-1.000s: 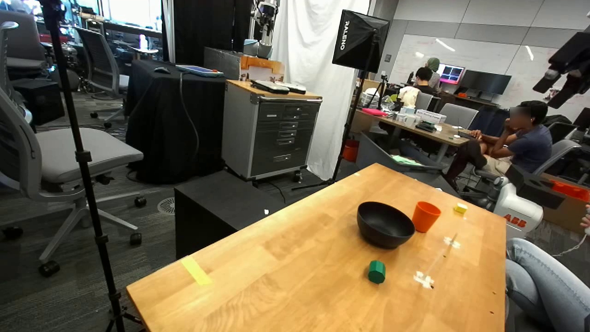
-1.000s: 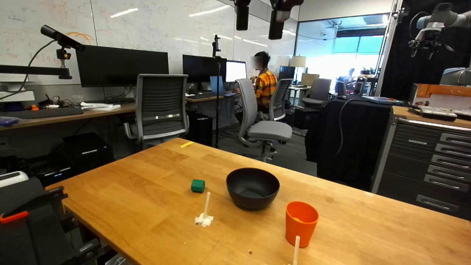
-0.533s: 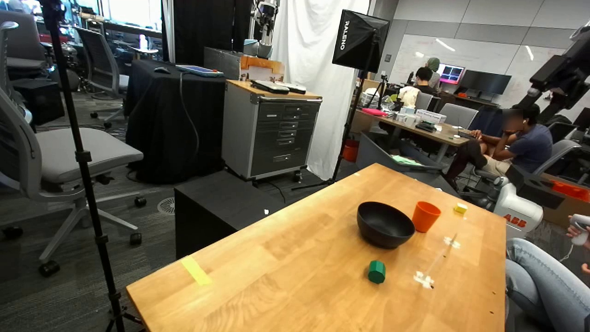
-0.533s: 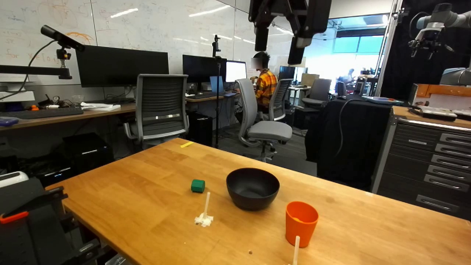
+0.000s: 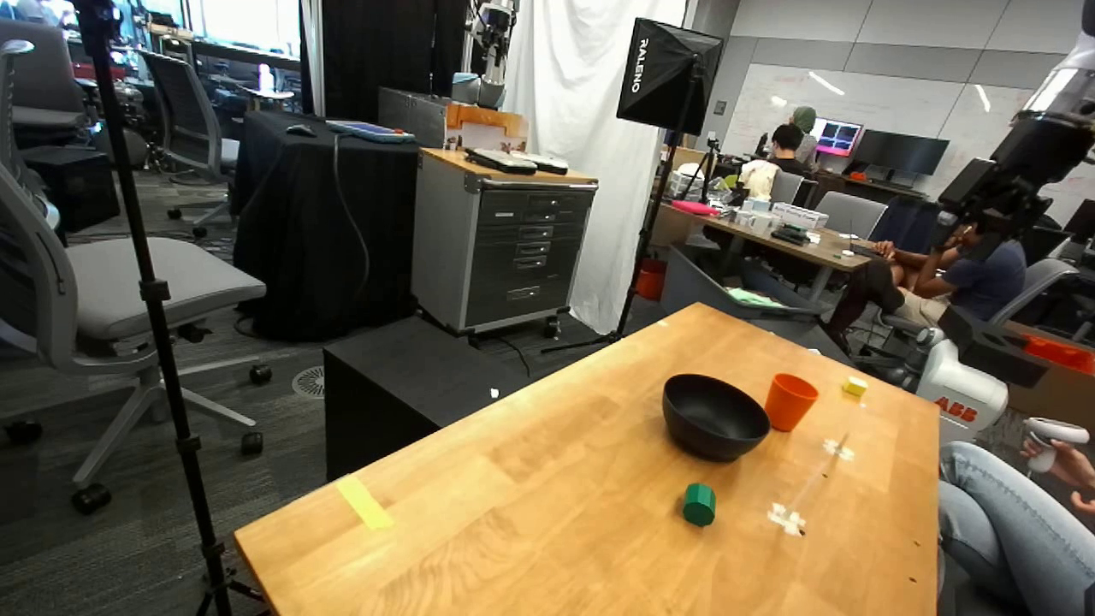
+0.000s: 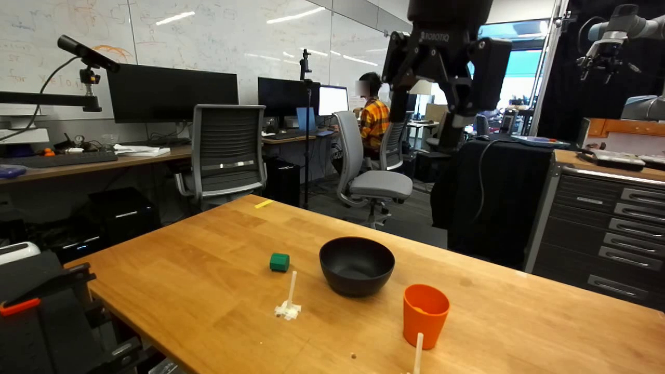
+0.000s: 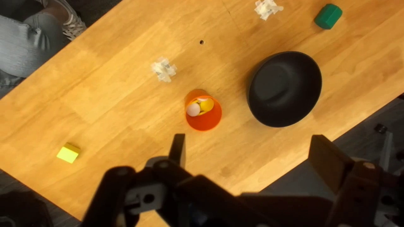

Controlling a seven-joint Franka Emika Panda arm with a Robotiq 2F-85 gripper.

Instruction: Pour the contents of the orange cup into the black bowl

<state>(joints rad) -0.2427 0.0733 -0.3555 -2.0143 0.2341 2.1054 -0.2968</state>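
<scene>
The orange cup (image 5: 789,406) (image 6: 424,324) stands upright on the wooden table beside the black bowl (image 5: 717,428) (image 6: 357,278), a small gap between them. Looking down in the wrist view, I see the contents, pale and yellow rounded pieces (image 7: 193,109), inside the cup (image 7: 206,121). The bowl (image 7: 284,90) shows nothing in it. High above the table hangs my gripper (image 6: 425,131) (image 5: 965,239), its fingers wide apart. Between the fingertips of the gripper (image 7: 249,136) in the wrist view there is only air; cup and bowl lie beyond them, untouched.
A green block (image 6: 279,262) (image 7: 328,16) lies near the bowl, and a yellow block (image 5: 855,387) (image 7: 68,153) on the cup's far side. Thin upright sticks (image 6: 292,287) are taped to the table close to cup and bowl. A seated person's legs (image 5: 997,530) are beside the table edge.
My gripper has come down and further into both exterior views, moving right in one of them, with its fingers still apart. Cup, bowl and blocks have stayed put.
</scene>
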